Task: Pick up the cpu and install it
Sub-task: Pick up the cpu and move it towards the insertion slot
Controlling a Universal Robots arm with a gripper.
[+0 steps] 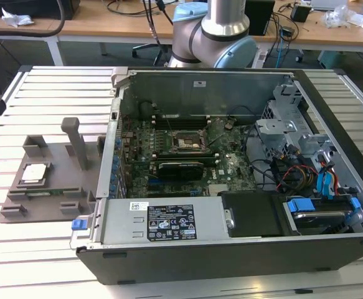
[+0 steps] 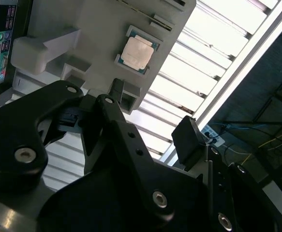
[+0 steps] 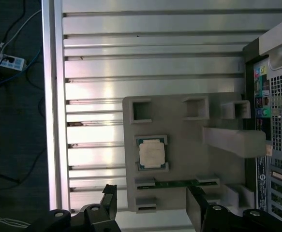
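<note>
The cpu point(image 3: 152, 153) has a smooth, dull-silver metal top. Its holder point(image 3: 189, 159) looks like matt grey plastic. The table point(image 3: 155, 63) is ribbed, shiny aluminium. The gripper point(image 3: 152, 193) is matt black. The computer case point(image 1: 243, 90), at the exterior view's centre, is bare sheet metal.

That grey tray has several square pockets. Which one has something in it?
The big one holding the cpu, a silvery square chip. The three smaller pockets along the tray edge look empty.
</note>
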